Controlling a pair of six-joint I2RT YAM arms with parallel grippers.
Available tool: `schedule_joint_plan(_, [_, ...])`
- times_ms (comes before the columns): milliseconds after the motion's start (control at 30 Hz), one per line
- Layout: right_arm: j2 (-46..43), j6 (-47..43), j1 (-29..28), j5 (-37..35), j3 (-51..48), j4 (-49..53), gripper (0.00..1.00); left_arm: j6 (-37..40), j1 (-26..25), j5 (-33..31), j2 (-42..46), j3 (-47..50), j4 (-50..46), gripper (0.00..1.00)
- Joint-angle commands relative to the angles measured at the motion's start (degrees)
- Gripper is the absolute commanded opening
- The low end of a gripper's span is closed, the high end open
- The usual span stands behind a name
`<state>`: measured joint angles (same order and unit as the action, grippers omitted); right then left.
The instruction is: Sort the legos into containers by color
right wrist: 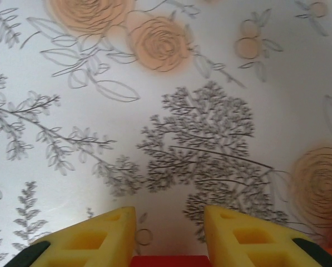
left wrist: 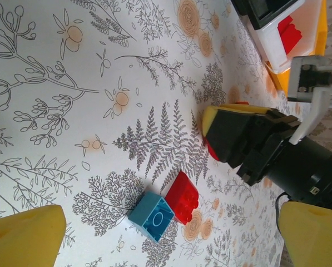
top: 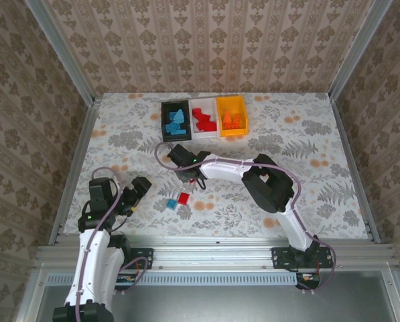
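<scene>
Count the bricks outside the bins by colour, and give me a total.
Red bricks: 2, one loose, one between the fingers of the right gripper
Light blue bricks: 1
Orange bricks: 1
Total: 4

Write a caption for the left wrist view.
Right gripper clamps a red lego; a blue lego and a second red lego lie side by side.
</scene>
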<state>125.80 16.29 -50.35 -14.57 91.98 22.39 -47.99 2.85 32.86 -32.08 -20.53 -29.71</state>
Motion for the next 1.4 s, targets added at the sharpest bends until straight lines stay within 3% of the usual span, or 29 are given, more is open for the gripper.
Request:
schedule_joint_plan(0, [-3.78, 0.16, 0.27, -1.85, -0.65, -1.17, 0.34, 0.05, 0.49, 1.15, -0.74, 0.50, 2.09, 1.00])
schedule_joint_plan(467, [-8.07, 2.05, 3.16, 0.07, -2.65, -2.72, 0.32, -0.01, 0.49, 3.02, -3.52, 0.42, 5.75, 1.00])
schedule_joint_plan(633, [-8.65, 0.71, 8.83, -0.84, 1.02, -2.84, 0.32, -1.26, -0.82, 5.98, -5.70, 1.00, 10.78, 1.00])
schedule_joint_plan(800, [-1.80, -0.49, 15.36, -1.60, 13.01, -0.36, 0.32, -2.29, -7.38, 4.50, -8.53, 1.16, 15.41, 1.00])
schedule_joint_plan(967, [9.64, -1.71, 19.46, -1.11, 31.05, 6.57, 0.32, -0.75, -14.59, 0.96, -11.94, -0.28, 17.36, 1.00])
schedule_joint_plan(1167, [24.47, -2.80, 22.18, 1.29, 55.93, 18.43, 0.35, 1.83, -16.47, 0.08, -15.27, -4.13, 15.75, 1.00])
schedule_joint_plan(1267, [27.39, -3.99, 22.66, 3.09, 61.82, 20.49, 0.43, 2.72, -16.45, -0.16, -16.69, -5.58, 15.47, 1.00])
schedule_joint_plan(1367, [26.41, -5.21, 22.58, 3.88, 61.66, 19.95, 0.61, 3.07, -16.56, 0.00, -18.43, -6.43, 16.24, 1.00])
